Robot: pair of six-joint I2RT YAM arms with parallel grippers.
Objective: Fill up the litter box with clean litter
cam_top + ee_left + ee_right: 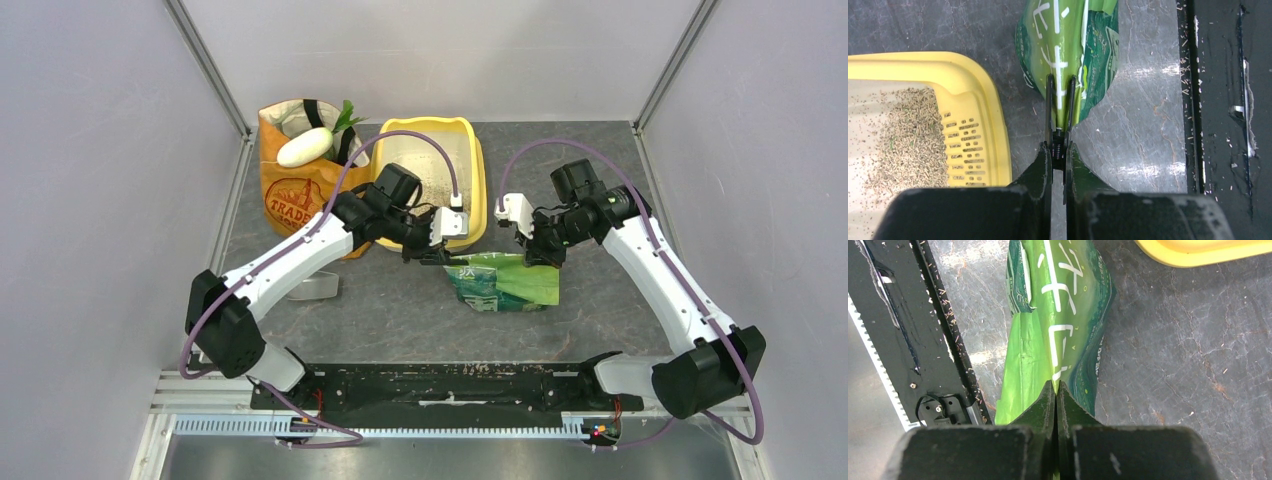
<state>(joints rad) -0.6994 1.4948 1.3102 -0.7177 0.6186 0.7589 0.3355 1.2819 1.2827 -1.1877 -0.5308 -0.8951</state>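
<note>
Jaws, L & R: R pinching green bag (pixel 505 283) far edge, L holding a black tool at it; litter box (pixel 479 180) just beyond, nearer L gripper (pixel 437 260).

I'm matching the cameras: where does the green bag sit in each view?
Top external: green bag at centre, just below the litter box.
Left wrist: green bag at top centre, between the open blades of the black tool in the left gripper.
Right wrist: green bag at centre, clamped in the right tool.
Shared landmark: the yellow litter box, in all three.
</note>
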